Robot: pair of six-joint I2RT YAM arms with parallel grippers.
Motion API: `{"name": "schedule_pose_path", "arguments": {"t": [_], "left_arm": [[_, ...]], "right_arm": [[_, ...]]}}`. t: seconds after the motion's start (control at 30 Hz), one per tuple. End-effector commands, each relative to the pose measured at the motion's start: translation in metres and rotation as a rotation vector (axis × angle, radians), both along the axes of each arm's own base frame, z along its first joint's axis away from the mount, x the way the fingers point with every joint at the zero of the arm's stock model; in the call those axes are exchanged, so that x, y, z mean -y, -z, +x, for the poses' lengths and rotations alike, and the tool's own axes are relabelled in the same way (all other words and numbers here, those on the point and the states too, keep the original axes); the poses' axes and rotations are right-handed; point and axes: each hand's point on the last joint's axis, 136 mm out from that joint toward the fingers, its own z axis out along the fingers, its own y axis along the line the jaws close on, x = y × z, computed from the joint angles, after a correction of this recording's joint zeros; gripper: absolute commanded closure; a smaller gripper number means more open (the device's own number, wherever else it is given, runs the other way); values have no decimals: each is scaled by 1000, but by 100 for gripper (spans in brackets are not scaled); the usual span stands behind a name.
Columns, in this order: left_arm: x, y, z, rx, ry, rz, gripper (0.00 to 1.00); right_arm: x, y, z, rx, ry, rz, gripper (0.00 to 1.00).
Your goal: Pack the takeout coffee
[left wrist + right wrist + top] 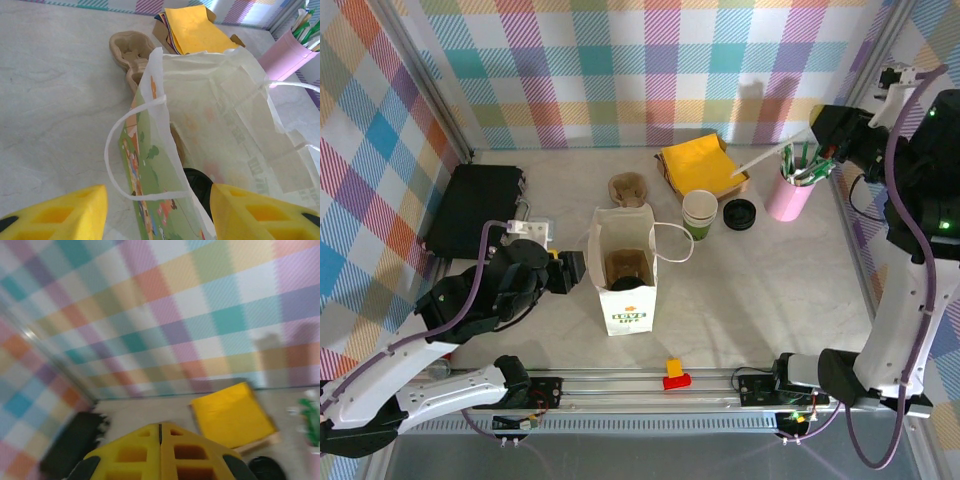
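The takeout coffee (700, 213), black-lidded, is in the white paper bag; spare cream paper cups with a green lower band stand upright and lidless on the table just right of it. The bag stands open, with a brown insert showing inside. My left gripper (570, 272) is open at the bag's left side; in the left wrist view its yellow fingers (65, 210) straddle the bag's (215, 115) left wall and loop handle. My right gripper (817, 150) hovers high by the pink tumbler, well away from the cups. In the top external view that gripper (160, 427) is shut, with a thin white straw between its fingers.
A black lid (740, 213) lies right of the spare cups. Behind them lies a stack of yellow napkins (698, 165). The pink tumbler of sticks (790, 195) is at the back right, a cardboard carrier (629, 188) behind the bag, a black box (475, 207) at left.
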Motion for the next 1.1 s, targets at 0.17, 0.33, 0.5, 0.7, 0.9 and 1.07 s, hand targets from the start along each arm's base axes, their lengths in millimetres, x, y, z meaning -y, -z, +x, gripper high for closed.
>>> {"name": "schedule_pose_path", "arguments": {"t": [0.17, 0.33, 0.5, 0.7, 0.9, 1.07], "left_arm": [[-19, -17, -16, 46, 14, -66, 42], [-45, -21, -22, 82, -42, -55, 42], [-64, -22, -27, 101, -84, -40, 42], [-69, -21, -28, 99, -98, -33, 42], [-67, -21, -27, 98, -97, -31, 42], [-69, -20, -26, 100, -106, -21, 42]], "right_arm": [[-80, -29, -47, 50, -367, 111, 100], [-118, -23, -57, 15, -495, 95, 100], [-149, -10, -60, -13, -559, 55, 100], [-201, 18, -70, -37, -645, -62, 100], [-242, 57, -71, -70, -663, -216, 100], [-266, 90, -69, -106, -663, -297, 100]]}}
